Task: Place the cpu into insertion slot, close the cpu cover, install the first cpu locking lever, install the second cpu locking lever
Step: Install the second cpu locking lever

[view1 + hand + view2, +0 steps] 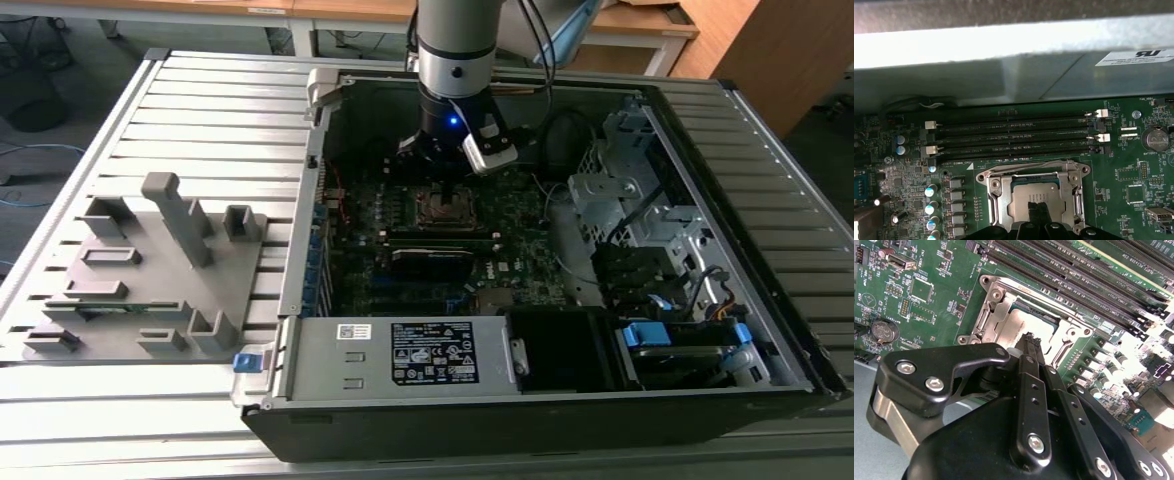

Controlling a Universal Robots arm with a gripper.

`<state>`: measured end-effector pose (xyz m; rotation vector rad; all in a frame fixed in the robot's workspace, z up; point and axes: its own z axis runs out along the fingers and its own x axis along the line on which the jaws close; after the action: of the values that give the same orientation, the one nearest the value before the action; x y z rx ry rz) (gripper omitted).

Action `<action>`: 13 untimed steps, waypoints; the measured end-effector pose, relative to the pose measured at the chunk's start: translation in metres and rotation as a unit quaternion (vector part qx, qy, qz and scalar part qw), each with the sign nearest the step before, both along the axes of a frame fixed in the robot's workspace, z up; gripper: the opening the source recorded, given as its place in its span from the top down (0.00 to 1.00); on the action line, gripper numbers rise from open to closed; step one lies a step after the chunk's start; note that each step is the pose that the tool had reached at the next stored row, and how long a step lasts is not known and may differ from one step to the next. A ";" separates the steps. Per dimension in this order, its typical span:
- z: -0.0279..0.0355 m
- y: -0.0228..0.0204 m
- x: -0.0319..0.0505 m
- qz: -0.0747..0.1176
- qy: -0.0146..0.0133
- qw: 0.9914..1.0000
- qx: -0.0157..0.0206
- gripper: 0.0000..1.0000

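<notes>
Surface: a slatted grey top across the exterior view, carrying the open computer case and, at lower left of the frame, a grey parts fixture.
Computer case: lying on its side with the panel off, so the arm can come straight down onto the green motherboard at frame centre.
Arm: comes in from the top centre of the exterior view and stands over the socket.
Insertion slot: lower centre of the first wrist view, below the long black memory slots.
Cpu cover: the silvery frame looks folded down around the chip, its window leaving the metal top bare.
Cpu: seated in the slot, grey top showing through the cover's window.
Hand: fingertips pressed together, clenched on nothing, tips at or just above the cpu's top; contact can't be judged.
</notes>
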<state>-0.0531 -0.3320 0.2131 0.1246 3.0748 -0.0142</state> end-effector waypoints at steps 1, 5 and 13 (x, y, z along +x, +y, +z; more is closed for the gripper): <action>0.0000 0.0000 0.0000 0.000 0.000 1.000 0.000 0.89; 0.0033 0.0000 0.0000 0.000 0.000 1.000 0.000 0.89; 0.0128 0.0000 0.0000 0.000 0.000 1.000 0.000 0.89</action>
<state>-0.0531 -0.3320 0.2259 0.1246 3.0748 -0.0142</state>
